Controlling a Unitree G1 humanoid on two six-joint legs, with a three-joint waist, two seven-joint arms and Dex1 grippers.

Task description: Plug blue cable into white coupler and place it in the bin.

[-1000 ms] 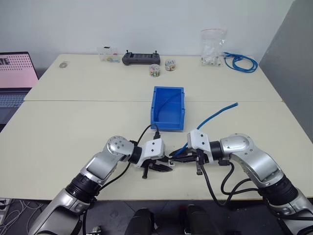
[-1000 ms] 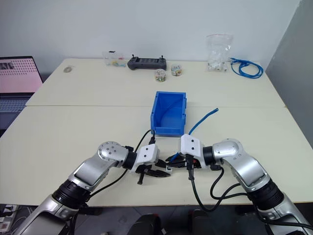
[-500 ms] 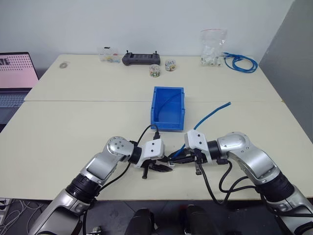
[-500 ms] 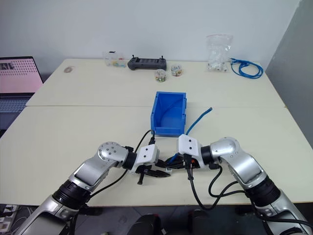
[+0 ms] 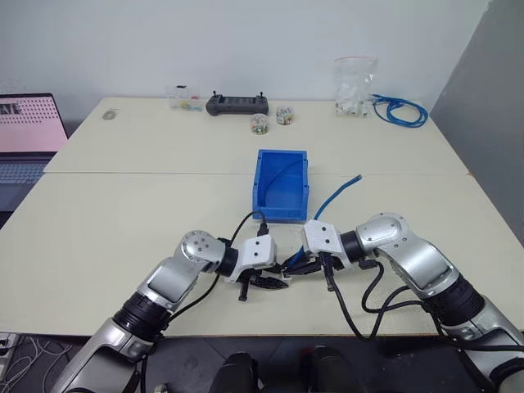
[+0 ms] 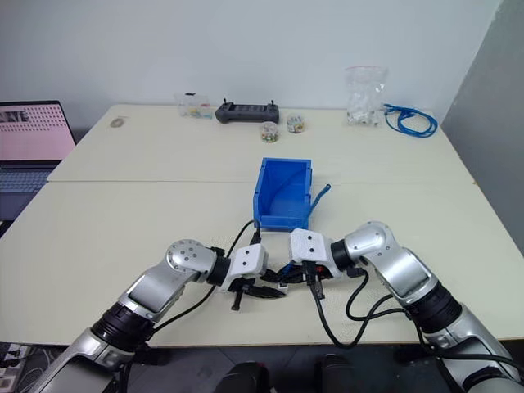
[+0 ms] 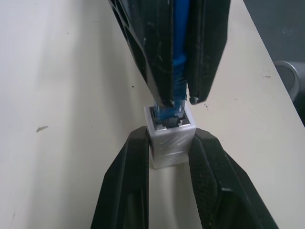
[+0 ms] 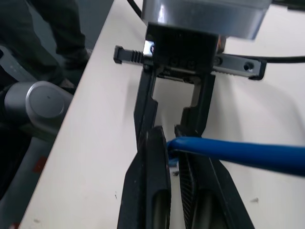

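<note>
A: The right gripper [image 5: 296, 264], pinched on the blue cable [image 5: 337, 192], has come closer to the left gripper [image 5: 264, 280], which clamps the white coupler [image 7: 169, 137].

B: So the plug now sits in the socket; the bin [image 5: 281, 183] waits just beyond.

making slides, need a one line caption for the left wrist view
Left hand holds the white coupler while the right hand feeds the blue cable plug into its socket.

laptop [image 5: 29, 131], controller [image 5: 236, 103] — coiled cable [image 5: 401, 110]
</note>
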